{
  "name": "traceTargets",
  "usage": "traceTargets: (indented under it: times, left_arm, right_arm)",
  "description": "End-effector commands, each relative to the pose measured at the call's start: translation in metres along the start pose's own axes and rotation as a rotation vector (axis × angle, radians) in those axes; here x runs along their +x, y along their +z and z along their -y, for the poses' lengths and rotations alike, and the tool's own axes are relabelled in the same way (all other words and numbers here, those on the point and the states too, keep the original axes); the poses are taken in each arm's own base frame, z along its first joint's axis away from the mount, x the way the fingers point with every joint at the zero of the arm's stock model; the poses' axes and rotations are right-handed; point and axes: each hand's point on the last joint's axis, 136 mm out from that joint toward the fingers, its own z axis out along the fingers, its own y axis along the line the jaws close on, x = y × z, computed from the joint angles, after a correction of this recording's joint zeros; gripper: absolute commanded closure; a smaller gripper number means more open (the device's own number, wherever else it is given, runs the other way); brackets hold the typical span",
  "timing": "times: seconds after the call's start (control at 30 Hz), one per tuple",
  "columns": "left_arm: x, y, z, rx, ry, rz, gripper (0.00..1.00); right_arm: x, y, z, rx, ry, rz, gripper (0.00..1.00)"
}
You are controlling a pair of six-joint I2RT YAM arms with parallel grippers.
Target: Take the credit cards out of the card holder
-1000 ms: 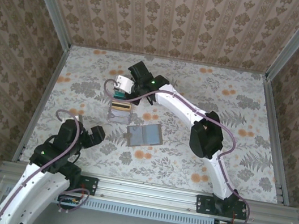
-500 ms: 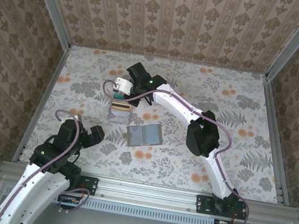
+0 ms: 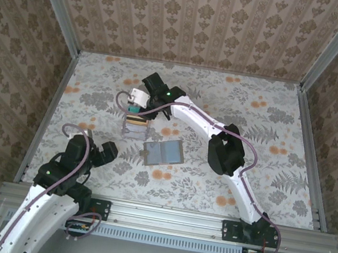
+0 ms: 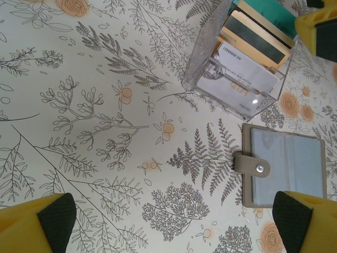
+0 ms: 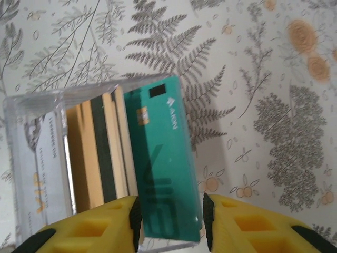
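Right wrist view: the right tool hangs over a clear plastic box, its yellow fingers apart, with a teal card showing in the gap below them. That card stands at the box's end, beside tan cards with a dark stripe and a white card. In the top view the box sits left of the counter's middle. The card holder lies open just beside it toward the near edge, pale inside up, strap sticking out. The left tool hovers by the near left corner, spread wide and holding nothing.
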Motion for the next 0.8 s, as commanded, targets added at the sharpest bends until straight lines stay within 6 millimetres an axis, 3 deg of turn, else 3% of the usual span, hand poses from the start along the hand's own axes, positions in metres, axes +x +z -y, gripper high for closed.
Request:
traceTargets:
  times: [0.0, 0.2, 0.37, 0.53, 0.77]
  left_arm:
    - [-0.002, -0.004, 0.006, 0.032, -0.006, 0.003, 0.00]
    - [0.002, 0.001, 0.020, 0.103, 0.014, -0.029, 0.01]
    - [0.006, 0.009, 0.041, 0.187, 0.026, -0.079, 0.08]
    - [0.011, 0.020, 0.059, 0.254, 0.029, -0.133, 0.23]
    - [0.029, 0.039, 0.083, 0.273, 0.085, -0.188, 0.36]
  right_arm:
    - [-0.016, -0.021, 0.021, 0.082, 0.066, 0.062, 0.60]
    - [-0.026, -0.060, 0.023, 0.119, 0.231, 0.186, 0.59]
    - [-0.008, -0.087, 0.010, 0.115, 0.435, 0.251, 0.59]
    - [0.031, -0.106, -0.005, 0.112, 0.708, 0.262, 0.61]
    - [0.101, -0.109, -0.047, 0.103, 0.947, 0.164, 0.63]
